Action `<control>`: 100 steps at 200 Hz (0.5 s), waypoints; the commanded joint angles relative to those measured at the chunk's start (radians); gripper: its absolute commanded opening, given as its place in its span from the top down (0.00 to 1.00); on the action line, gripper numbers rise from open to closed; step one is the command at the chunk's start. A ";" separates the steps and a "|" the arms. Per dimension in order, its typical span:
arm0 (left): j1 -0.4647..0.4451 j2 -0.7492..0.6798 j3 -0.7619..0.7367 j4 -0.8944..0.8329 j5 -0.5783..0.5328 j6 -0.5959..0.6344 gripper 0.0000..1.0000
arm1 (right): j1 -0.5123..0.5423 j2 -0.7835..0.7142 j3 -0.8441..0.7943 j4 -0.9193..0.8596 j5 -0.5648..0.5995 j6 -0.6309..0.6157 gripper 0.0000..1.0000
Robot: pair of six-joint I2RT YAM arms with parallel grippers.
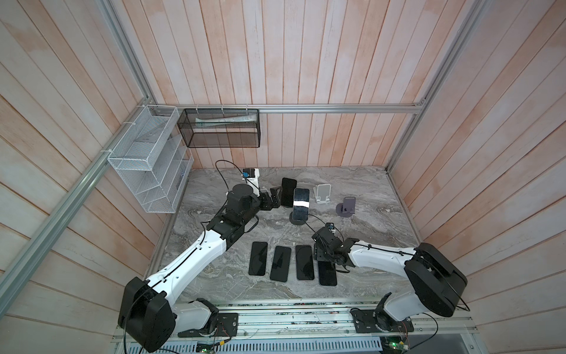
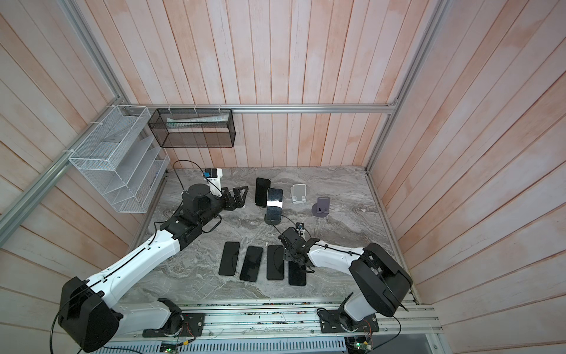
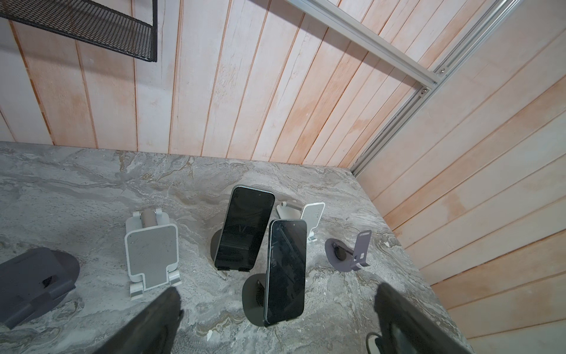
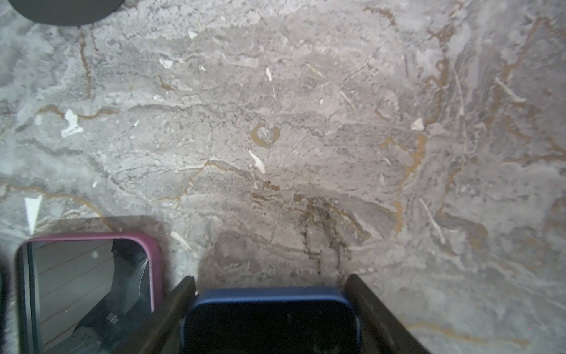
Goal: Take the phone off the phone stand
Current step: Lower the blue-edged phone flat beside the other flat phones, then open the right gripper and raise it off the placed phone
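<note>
Two dark phones stand upright at the back middle. The rear phone (image 1: 288, 192) (image 3: 245, 228) leans on a dark stand (image 3: 214, 245). The nearer phone (image 1: 301, 204) (image 3: 286, 271) sits on a round dark phone stand (image 1: 297, 220) (image 3: 254, 294). My left gripper (image 1: 275, 198) (image 3: 277, 289) hovers wide open just left of these, facing them and touching neither. My right gripper (image 1: 320, 254) (image 4: 270, 279) is shut on the far end of a blue-cased phone (image 4: 269, 321) (image 1: 327, 272), low over the table at the right end of a row.
Three more phones (image 1: 258, 258) (image 1: 280, 263) (image 1: 304, 262) lie flat in that row; a pink-cased one (image 4: 92, 291) is beside the blue one. Empty stands: white (image 1: 323, 193), purple (image 1: 347, 207), another white (image 3: 151, 253), dark grey (image 3: 33, 282). Wire baskets (image 1: 147, 159) hang at back left.
</note>
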 commanded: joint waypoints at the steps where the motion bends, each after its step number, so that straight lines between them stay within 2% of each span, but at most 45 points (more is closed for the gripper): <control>1: 0.000 -0.018 0.014 -0.002 0.007 0.006 0.00 | 0.007 0.014 -0.037 -0.089 -0.082 0.038 0.26; 68: 0.001 -0.053 0.010 -0.006 -0.046 0.014 0.00 | 0.010 -0.057 -0.054 -0.092 -0.065 0.029 0.20; 100: 0.000 -0.056 0.022 -0.020 -0.027 0.018 0.00 | 0.011 -0.088 -0.068 -0.071 -0.088 0.036 0.18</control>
